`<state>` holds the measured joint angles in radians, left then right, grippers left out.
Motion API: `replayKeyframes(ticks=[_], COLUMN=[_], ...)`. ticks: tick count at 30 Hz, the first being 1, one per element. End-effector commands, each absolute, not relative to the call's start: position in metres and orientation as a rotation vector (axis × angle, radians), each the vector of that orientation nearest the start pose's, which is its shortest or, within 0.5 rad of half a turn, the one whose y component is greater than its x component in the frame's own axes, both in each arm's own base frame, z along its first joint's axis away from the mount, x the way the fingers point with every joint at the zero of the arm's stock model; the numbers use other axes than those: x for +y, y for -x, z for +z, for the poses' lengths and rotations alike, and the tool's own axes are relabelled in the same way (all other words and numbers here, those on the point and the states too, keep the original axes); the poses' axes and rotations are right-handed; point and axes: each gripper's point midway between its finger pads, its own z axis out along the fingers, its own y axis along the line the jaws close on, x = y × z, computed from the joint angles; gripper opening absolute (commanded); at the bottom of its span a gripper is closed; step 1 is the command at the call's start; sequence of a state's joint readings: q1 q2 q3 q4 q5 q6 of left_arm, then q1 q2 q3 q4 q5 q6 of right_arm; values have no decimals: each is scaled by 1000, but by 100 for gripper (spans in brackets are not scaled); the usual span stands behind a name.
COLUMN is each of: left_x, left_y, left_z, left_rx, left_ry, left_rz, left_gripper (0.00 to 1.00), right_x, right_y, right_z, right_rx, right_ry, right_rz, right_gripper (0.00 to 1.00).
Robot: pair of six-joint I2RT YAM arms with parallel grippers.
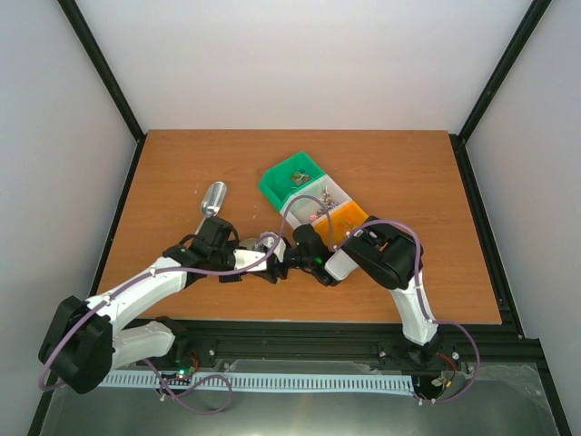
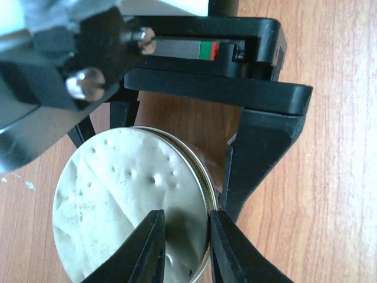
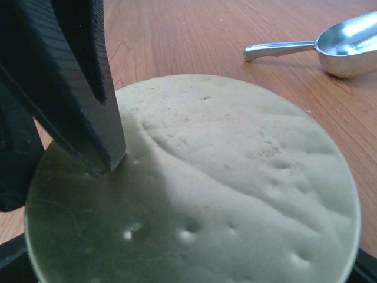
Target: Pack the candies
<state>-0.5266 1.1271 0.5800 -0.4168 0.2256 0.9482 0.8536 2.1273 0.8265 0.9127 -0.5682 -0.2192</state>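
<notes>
Right gripper (image 2: 153, 177) clamped on small clear round jar (image 2: 213, 168), left gripper (image 2: 187, 247) pinching gold metal lid (image 2: 129, 200) rim: brace jar, twist lid level, don't slip.

I see a green bin (image 1: 276, 187), white bin (image 1: 338, 193), orange bin (image 1: 349, 219), silver scoop (image 1: 214, 198), pale dimpled lid (image 2: 112, 200) and black left gripper (image 2: 187, 219).

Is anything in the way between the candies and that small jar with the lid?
Yes. The round gold metal lid is on the small jar, covering its mouth. The tiny wrapped candies lie in the white plastic bin, apart from the jar.
</notes>
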Motion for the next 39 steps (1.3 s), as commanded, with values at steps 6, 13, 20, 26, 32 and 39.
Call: replayKeyframes(ticks=[6, 13, 20, 26, 32, 39], left_x=[-140, -124, -162, -181, -198, -181], left_y=[-225, -222, -194, -207, -222, -220], left_z=[58, 53, 102, 99, 98, 71], left_rx=[1872, 1933, 1809, 1867, 1821, 1784], left_ry=[-1774, -1758, -1687, -1650, -1651, -1788], left_rz=[26, 84, -215, -251, -246, -102], left_gripper=[21, 21, 38, 49, 38, 30], right_x=[415, 411, 411, 412, 412, 411], right_y=[-227, -225, -225, -225, -221, -219], right_z=[26, 25, 26, 28, 26, 27], right_rx=[1506, 1520, 1527, 1525, 1525, 1521], right_ry=[1413, 1407, 1399, 1395, 1407, 1410], right_rz=[975, 977, 981, 983, 988, 989], right_gripper=[77, 75, 74, 72, 71, 68])
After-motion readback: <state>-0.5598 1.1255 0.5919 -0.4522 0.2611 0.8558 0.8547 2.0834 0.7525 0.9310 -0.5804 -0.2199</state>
